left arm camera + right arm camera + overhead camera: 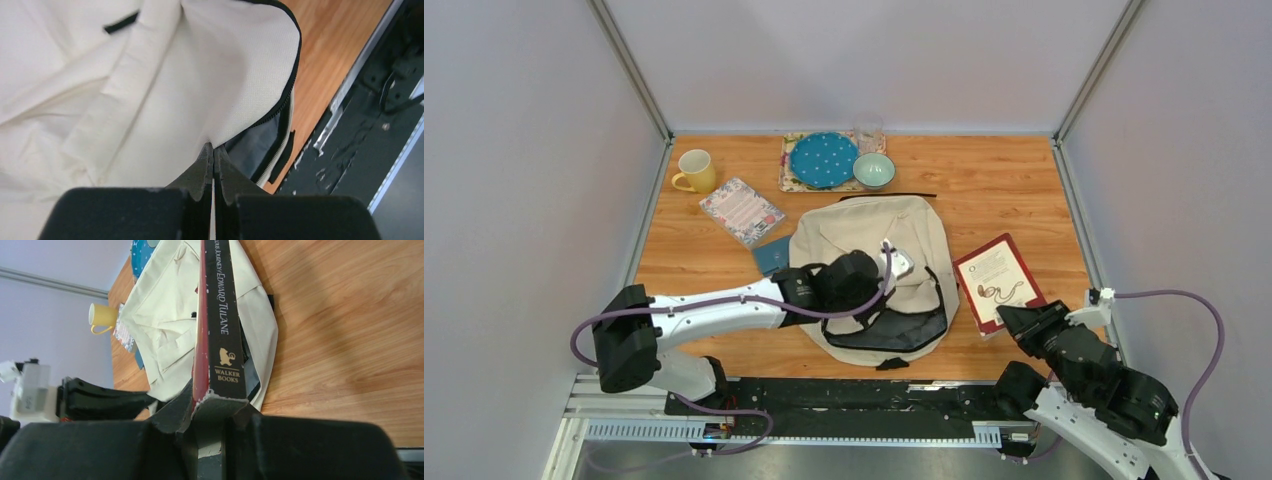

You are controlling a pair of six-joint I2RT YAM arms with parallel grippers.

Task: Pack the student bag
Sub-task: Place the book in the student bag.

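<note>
The student bag lies flat mid-bench, its mouth on the near side. It is soft cream canvas w/ dark lining, prob. light and floppy, so it will sag when lifted. Better to take it by the stiffer zipper rim, not the loose panel. Your left fingers are pressed together on that rim, pinching the fabric up. Right of the bag, your right fingers pinch the book by its bottom end. It is stiff and flat, red cover, dark spine.

The cream backpack lies flat at the centre of the worktop. Its unzipped mouth gapes toward six o'clock, showing dark lining.
</note>
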